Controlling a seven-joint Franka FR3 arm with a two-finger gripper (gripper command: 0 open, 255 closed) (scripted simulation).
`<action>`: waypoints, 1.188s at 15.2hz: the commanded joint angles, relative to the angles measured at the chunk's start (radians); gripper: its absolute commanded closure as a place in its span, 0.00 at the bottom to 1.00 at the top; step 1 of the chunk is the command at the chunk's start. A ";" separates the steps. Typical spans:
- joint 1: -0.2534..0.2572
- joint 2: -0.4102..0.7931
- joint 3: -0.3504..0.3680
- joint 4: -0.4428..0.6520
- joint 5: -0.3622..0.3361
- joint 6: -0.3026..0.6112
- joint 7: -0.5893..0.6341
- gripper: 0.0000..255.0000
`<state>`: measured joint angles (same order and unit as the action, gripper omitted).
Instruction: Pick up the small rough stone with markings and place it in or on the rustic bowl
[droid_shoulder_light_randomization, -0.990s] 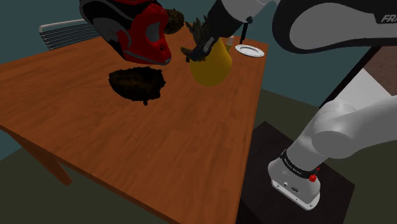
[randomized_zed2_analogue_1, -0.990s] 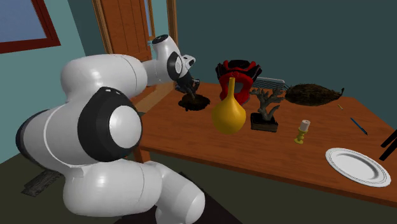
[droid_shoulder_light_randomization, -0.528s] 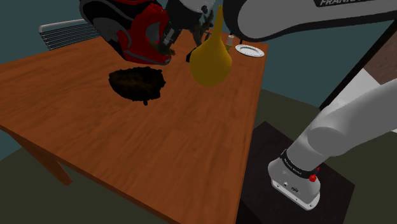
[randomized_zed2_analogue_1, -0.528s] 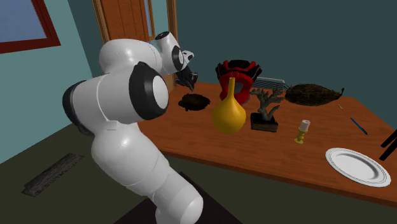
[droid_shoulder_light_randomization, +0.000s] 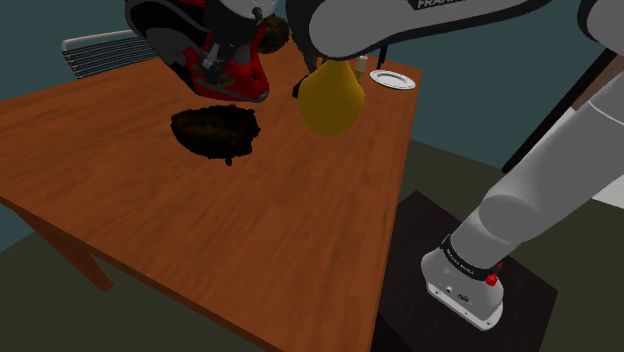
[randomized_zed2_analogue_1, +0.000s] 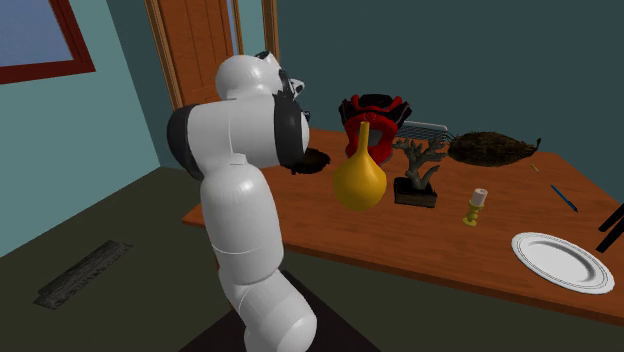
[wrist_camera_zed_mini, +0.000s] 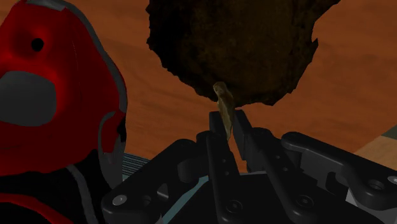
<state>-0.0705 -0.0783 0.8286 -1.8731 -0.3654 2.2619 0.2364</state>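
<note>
Between the two black fingers (wrist_camera_zed_mini: 217, 141) of my gripper (wrist_camera_zed_mini: 229, 125) sits a small tan rough stone (wrist_camera_zed_mini: 224, 104), clasped and poking out past the fingertips. Straight beyond it lies the dark brown, ragged-rimmed bowl (wrist_camera_zed_mini: 235, 44) on the wooden table (wrist_camera_zed_mini: 356, 76). In the shoulder view the gripper (droid_shoulder_light_randomization: 213, 67) hangs in front of the red helmet (droid_shoulder_light_randomization: 170, 30), above and just behind the bowl (droid_shoulder_light_randomization: 215, 132). In the second exterior view the white arm covers at most the left edge of the bowl (randomized_zed2_analogue_1: 317, 159).
A red and black helmet (wrist_camera_zed_mini: 51, 89) stands close beside the gripper. A yellow gourd vase (droid_shoulder_light_randomization: 331, 98) is to the bowl's right in the shoulder view, a white plate (droid_shoulder_light_randomization: 391, 79) behind it. A coral ornament (randomized_zed2_analogue_1: 418, 170), candle holder (randomized_zed2_analogue_1: 478, 205) and blue pen (randomized_zed2_analogue_1: 563, 197) lie further along.
The arm has swung towards the shoulder view's left, from beside the yellow vase to in front of the helmet above the bowl, with the stone still clasped.
</note>
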 joint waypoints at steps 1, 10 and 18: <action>-0.001 0.013 0.005 -0.013 -0.021 0.019 0.020 1.00; -0.005 0.041 0.012 -0.106 -0.091 0.117 0.095 1.00; -0.006 0.050 0.014 -0.123 -0.111 0.136 0.114 1.00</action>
<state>-0.0768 -0.0285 0.8425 -1.9957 -0.4758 2.3975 0.3504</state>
